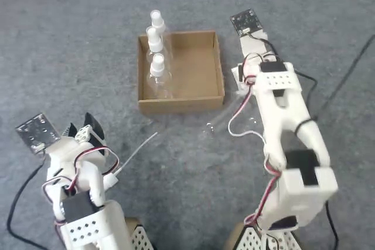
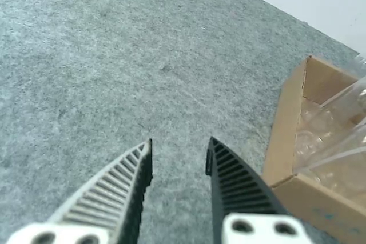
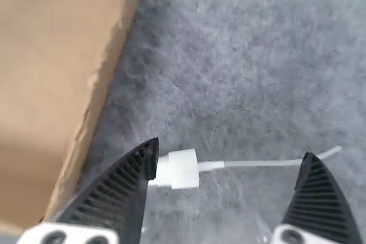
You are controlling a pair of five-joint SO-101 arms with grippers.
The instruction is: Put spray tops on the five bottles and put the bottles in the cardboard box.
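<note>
Our right gripper [image 3: 230, 151] stands released around the spray top [image 3: 177, 168], which lies on the carpet just beside the cardboard box [image 3: 57, 55]. We centre it between the jaws before clenching. Our left gripper [image 2: 178, 144] is likewise released.

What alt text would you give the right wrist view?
The right gripper hangs open over a white spray top lying on the grey carpet, its thin tube stretched between the fingers. A cardboard box wall stands beside it.
</note>
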